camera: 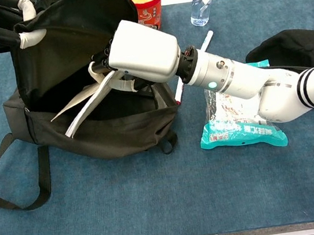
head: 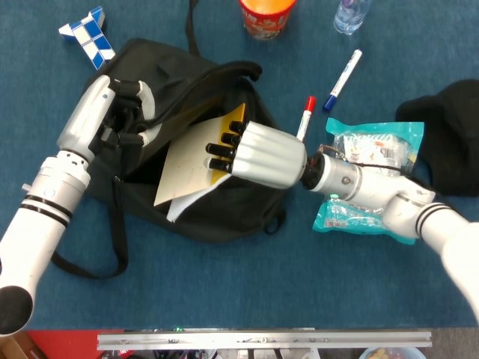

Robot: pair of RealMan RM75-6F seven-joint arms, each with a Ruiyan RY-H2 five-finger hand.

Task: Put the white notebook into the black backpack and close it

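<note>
At frame centre, the right robot hand (head: 254, 153) grips the white notebook (head: 187, 168) over the open black backpack (camera: 105, 124); the left robot hand (head: 123, 112) holds its flap at upper left.

arms white, black-banded | robot hand (head: 258, 155) silver shell | fingers (head: 223, 146) black

two markers (head: 343, 80), one backpack (head: 224, 209), one notebook (head: 187, 168).

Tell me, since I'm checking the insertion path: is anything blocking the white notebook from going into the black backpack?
Nothing visible does. The left hand holds the flap up, so the black backpack gapes open, and the right hand holds the white notebook over that opening.
</note>
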